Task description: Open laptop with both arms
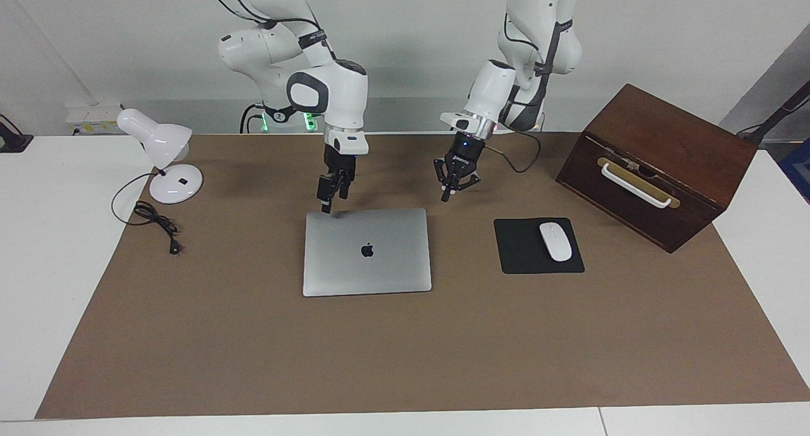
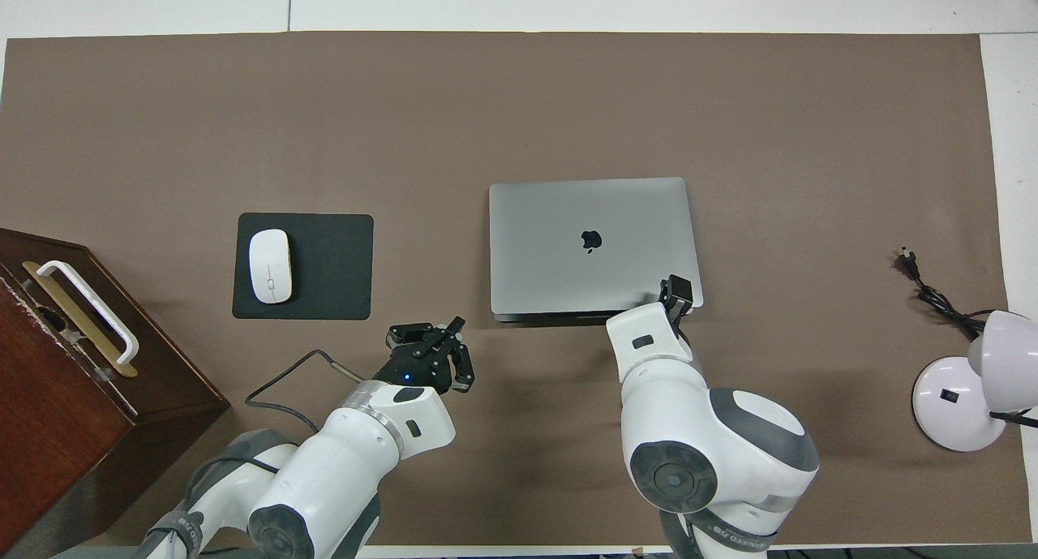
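Laptop (image 1: 367, 252), thin silver-grey with a dark apple logo, we see lying closed mid-desk (image 1: 405, 354). Right gripper (image 1: 326, 207) spread over its corner; left gripper (image 1: 447, 196) pinched shut, empty, beside it.

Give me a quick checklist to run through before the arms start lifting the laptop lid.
1. Laptop shut and flat on the mat: ok.
2. Right gripper at the laptop's corner nearest the robots, toward the right arm's end, open: ok; touching the lid: cannot tell.
3. Left gripper at the laptop: not ok; it hangs shut over bare mat between laptop and mouse pad.
4. Lid free of clutter: ok.
5. Mouse and wooden box apart from the laptop: ok.
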Motion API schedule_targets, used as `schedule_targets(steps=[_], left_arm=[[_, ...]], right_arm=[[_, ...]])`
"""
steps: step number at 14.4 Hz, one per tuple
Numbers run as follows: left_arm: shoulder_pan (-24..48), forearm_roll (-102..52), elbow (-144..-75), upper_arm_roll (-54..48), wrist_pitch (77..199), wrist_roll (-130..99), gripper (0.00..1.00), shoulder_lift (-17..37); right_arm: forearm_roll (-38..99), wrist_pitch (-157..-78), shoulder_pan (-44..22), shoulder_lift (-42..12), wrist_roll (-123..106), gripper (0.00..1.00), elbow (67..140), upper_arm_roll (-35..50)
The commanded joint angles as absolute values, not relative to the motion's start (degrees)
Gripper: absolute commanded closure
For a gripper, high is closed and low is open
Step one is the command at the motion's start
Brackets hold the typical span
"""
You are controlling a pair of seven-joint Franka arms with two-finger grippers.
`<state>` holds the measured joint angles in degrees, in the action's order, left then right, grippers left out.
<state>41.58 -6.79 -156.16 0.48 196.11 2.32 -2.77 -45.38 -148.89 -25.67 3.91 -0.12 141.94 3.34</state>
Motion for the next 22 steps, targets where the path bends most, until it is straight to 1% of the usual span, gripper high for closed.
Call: schedule_targets(steps=[1, 2, 5, 9, 14, 18, 22], left_arm=[[44.9, -7.8, -156.4, 1.3, 200.8, 3.0, 1.00, 1.6], [45.7, -7.8, -156.1, 1.3, 200.8, 2.9, 1.00, 2.7], [45.8, -7.8, -155.2, 1.3, 200.8, 2.8, 1.00, 3.6], [45.9, -7.9, -150.8, 1.3, 200.8, 2.8, 1.00, 7.9], [45.8, -8.8, -147.8, 1.3, 200.8, 2.7, 1.00, 9.9], [45.8, -8.9, -146.2, 1.3, 200.8, 2.8, 1.00, 11.3], [45.8, -8.9, -144.1, 1.4, 200.8, 2.8, 1.00, 14.1]], right_arm=[[-48.8, -150.9, -23.5, 2.4, 1.8, 0.00, 140.8, 3.5], [-49.6, -151.0, -23.0, 2.3, 1.8, 0.00, 140.7, 3.5], [-50.1, -153.2, -21.3, 0.8, 1.5, 0.00, 139.4, 3.5], [-50.1, -153.4, -21.1, 0.3, 1.4, 0.00, 138.7, 3.6], [-50.1, -153.5, -21.0, -0.9, 1.5, 0.00, 137.7, 3.6], [-50.1, -155.1, -20.3, -1.8, 1.3, 0.00, 137.7, 3.6], [-50.1, -155.1, -20.3, -2.4, 1.3, 0.00, 137.0, 3.6]])
